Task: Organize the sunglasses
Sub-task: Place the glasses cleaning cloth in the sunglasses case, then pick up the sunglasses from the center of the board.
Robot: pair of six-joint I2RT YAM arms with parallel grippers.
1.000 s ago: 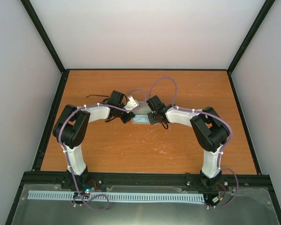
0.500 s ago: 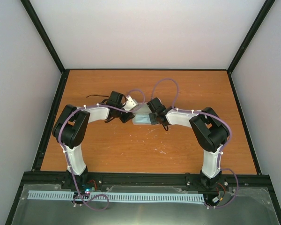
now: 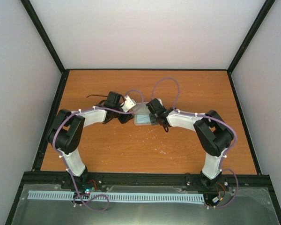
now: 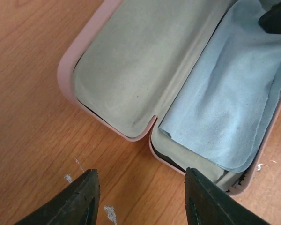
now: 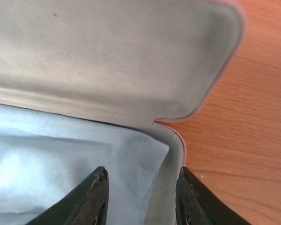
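The sunglasses [image 3: 94, 96] show only as a slim black arm lying on the table [image 3: 196, 89], left of the case and beyond the left wrist, which hides the lenses; they are outside the case. The pink case [image 3: 143, 118] lies open between the two wrists, grey-lined; a pale blue cloth [image 4: 225, 103] is spread in its base. The left gripper [image 4: 140, 197] has its fingers well apart, holding nothing, over wood where lid meets base; the right gripper [image 5: 141, 192] is likewise spread and empty, over the cloth's edge.
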